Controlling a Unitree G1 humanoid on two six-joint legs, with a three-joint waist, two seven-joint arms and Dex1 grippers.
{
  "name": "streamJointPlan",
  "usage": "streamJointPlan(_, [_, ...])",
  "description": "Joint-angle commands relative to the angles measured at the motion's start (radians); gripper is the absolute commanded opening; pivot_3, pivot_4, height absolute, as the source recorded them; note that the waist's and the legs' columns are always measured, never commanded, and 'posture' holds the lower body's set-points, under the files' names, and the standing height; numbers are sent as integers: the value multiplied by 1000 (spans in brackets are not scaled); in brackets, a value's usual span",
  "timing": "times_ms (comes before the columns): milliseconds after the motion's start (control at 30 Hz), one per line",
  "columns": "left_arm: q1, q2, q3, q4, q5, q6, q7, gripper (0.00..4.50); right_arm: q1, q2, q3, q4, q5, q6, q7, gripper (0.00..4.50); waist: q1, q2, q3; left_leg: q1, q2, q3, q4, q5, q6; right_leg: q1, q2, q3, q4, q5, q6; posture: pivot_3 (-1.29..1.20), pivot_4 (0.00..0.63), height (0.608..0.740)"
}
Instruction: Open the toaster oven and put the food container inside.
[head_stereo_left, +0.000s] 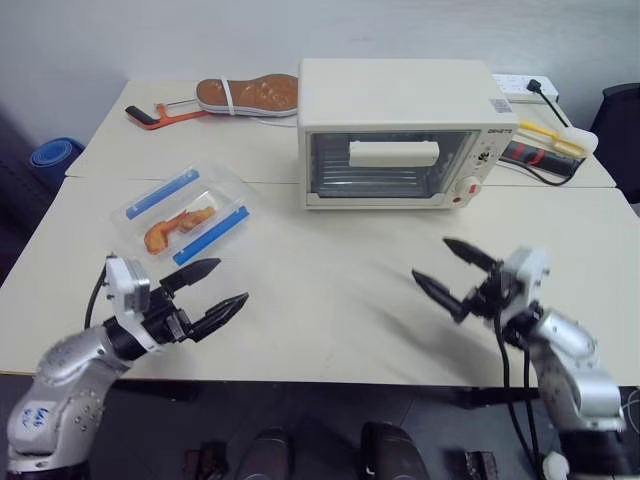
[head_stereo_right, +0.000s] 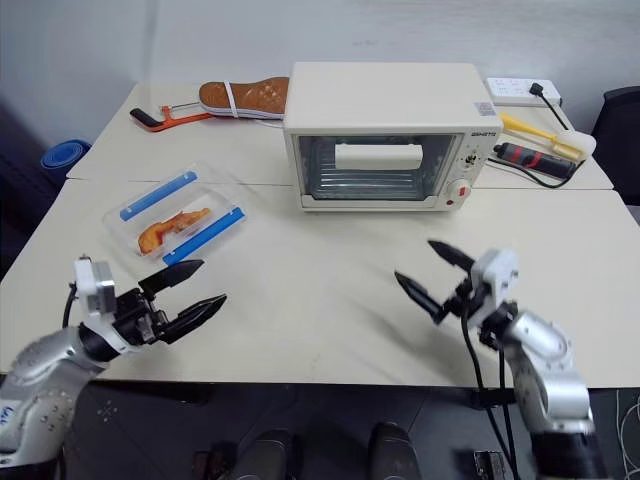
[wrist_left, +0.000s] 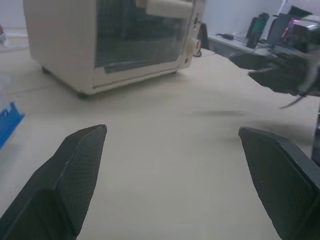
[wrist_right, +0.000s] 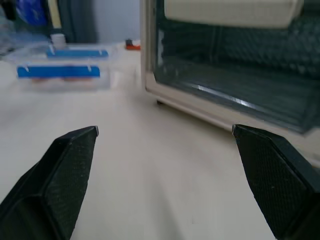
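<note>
- At the far middle of the pale beige tabletop (head_stereo_left: 330, 300) stands the cream-white boxy toaster oven (head_stereo_left: 400, 130), its glass door shut and its wide cream bar handle (head_stereo_left: 393, 153) across the upper part of the glass; knobs and a red light sit on its right panel.
- To the left of the oven, nearer the front, lies the clear plastic rectangular food container (head_stereo_left: 185, 214) with two blue clip strips along its long sides (orange food shows through the lid); it rests flat on the tabletop, apart from the oven.
- The left tool (head_stereo_left: 208, 293) hovers just in front of the container without touching it, its two black fingers spread wide and holding nothing.
- The right tool (head_stereo_left: 452, 270) hangs over the bare tabletop in front of the oven's right half, fingers likewise spread wide and empty.
- Behind the oven's left side lies a brown shoe sole (head_stereo_left: 247, 95) beside an orange-handled tool (head_stereo_left: 150, 116).
</note>
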Motion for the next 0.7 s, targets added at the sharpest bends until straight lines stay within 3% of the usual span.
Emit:
streamJointPlan(33, [-88, 26, 25, 7, -79, 53, -11, 4500, -131, -12, -13, 119, -8, 45, 27, 4482, 4, 0, 0, -1, 0, 0, 1, 0, 0, 0, 0, -1, 0, 0, 0, 0, 150, 740])
streamJointPlan(167, [-177, 35, 21, 36, -79, 74, -16, 4500, -314, 5, -5, 310, -55, 29, 67, 4482, 3, 0, 0, -2, -1, 0, 1, 0, 0, 0, 0, -1, -1, 0, 0, 0, 150, 740])
streamJointPlan(367, [-165, 0, -5, 23, -28, 51, -4, 4500, -471, 50, 5, 479, -125, -31, 86, 4482, -18, 0, 0, -2, 0, 0, -1, 0, 0, -1, 0, -2, -1, 0, 0, 0, 150, 740])
streamJointPlan(700, [-152, -46, -32, 30, 53, 3, 16, 4500, -451, 82, 26, 409, -155, -101, 208, 4482, -23, 0, 0, -2, 0, 0, 0, 0, 0, -1, 0, -2, -1, 0, 0, 0, 150, 740])
